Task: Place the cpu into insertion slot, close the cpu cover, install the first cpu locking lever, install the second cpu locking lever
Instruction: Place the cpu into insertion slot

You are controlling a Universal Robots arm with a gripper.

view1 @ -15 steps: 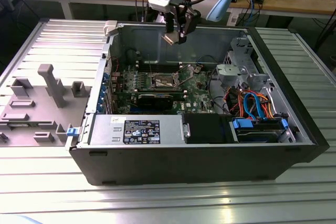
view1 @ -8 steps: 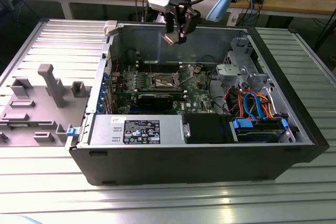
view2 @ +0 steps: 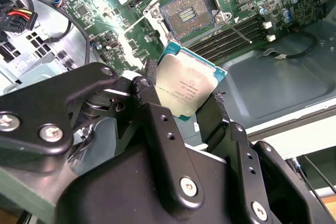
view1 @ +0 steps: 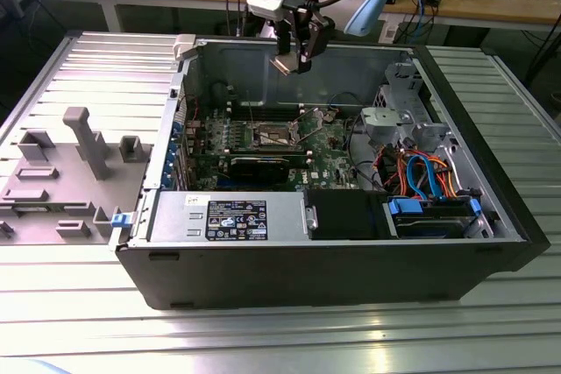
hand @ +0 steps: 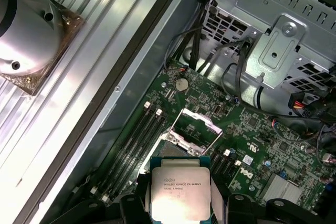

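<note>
- The ribbed metal counter point(view1: 263, 339) carries an open computer case point(view1: 307, 269), which lies on its side with its inside facing up.
- A green circuit board point(view1: 329, 157) lies flat on the case floor, toward 11 o'clock of the case's middle in the exterior view.
- The gripper point(view1: 294, 59) hangs above the case's far wall, at 12 o'clock of the case in the exterior view, well apart from the board.
- The insertion slot point(view2: 187, 15) is bare, its dark centre uncovered. In the exterior view it lies just past 6 o'clock from the gripper, so the chip sits high above it and slightly off to one side.
- The cpu cover point(hand: 201, 120) stands raised off the slot, at about 2 o'clock of it in the exterior view.
- The cpu point(view2: 189, 85) is clamped in the gripper by two opposite edges. It is a little longer one way than the other. Its pale metal face tilts toward the wrist cameras, and its free green edge points down toward the board.
</note>
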